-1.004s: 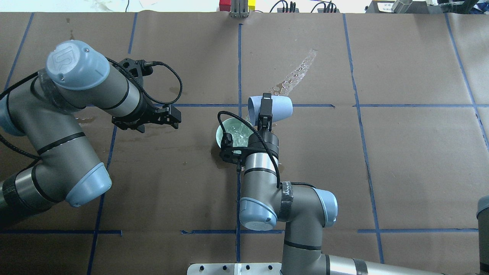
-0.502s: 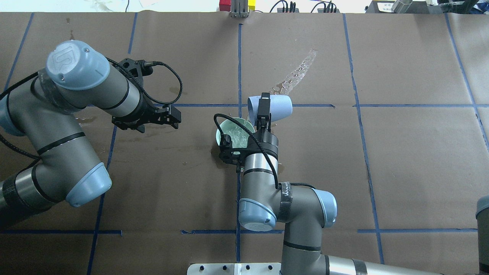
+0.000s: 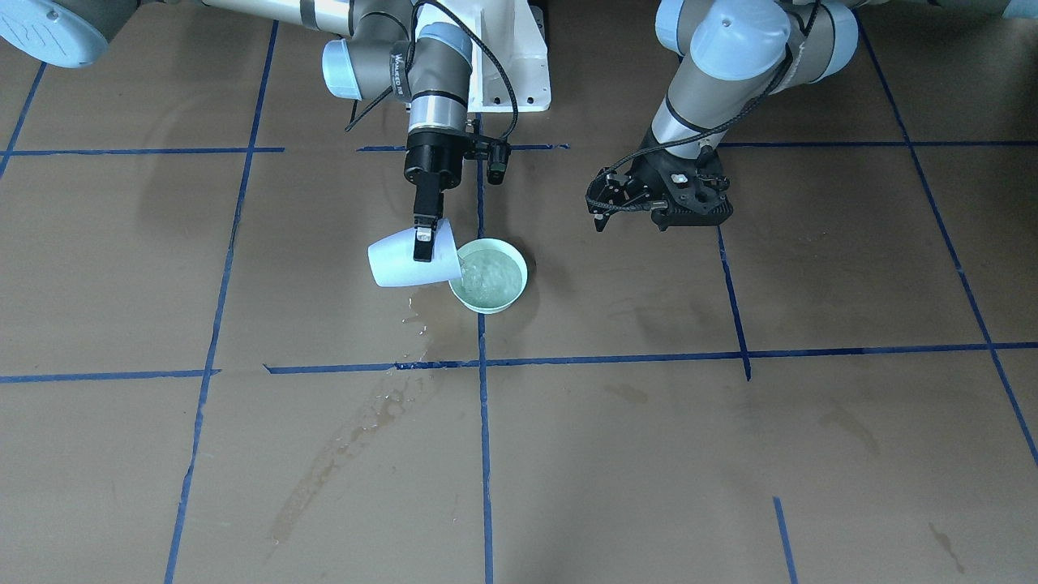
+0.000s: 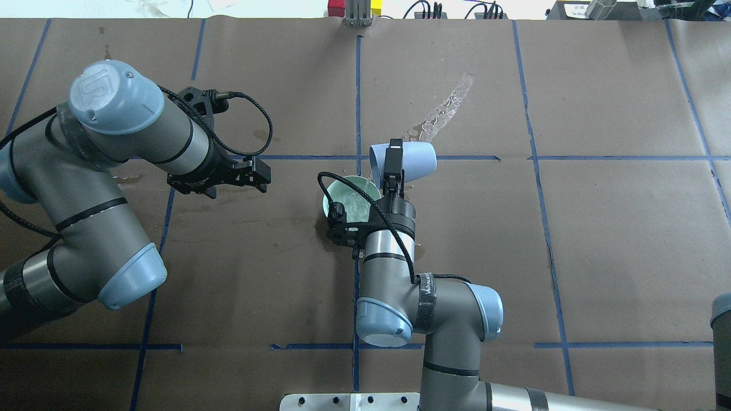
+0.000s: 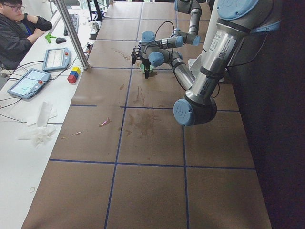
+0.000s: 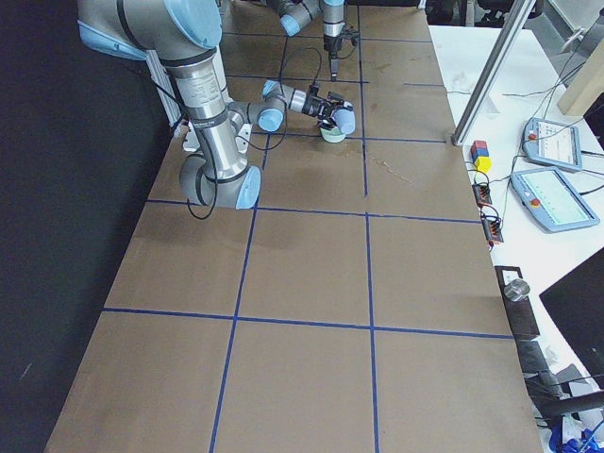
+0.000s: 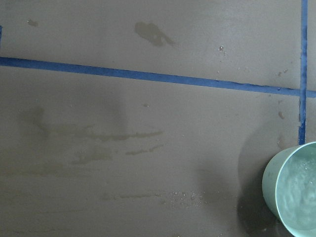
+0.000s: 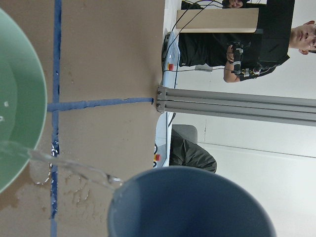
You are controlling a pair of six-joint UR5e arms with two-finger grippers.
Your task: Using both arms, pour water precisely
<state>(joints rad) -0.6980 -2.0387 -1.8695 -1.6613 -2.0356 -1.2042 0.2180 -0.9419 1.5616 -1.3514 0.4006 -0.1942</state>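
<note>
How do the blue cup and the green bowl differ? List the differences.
The blue cup lies tipped on its side, off the table, in the right end effector; the green bowl stands upright on the table, ungripped. The cup streams water out; the bowl takes it in. Both are open-topped vessels.

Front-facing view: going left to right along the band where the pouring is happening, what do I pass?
The pale blue cup, tipped on its side → green bowl with water in it → left hand, empty and apart from the bowl.
</note>
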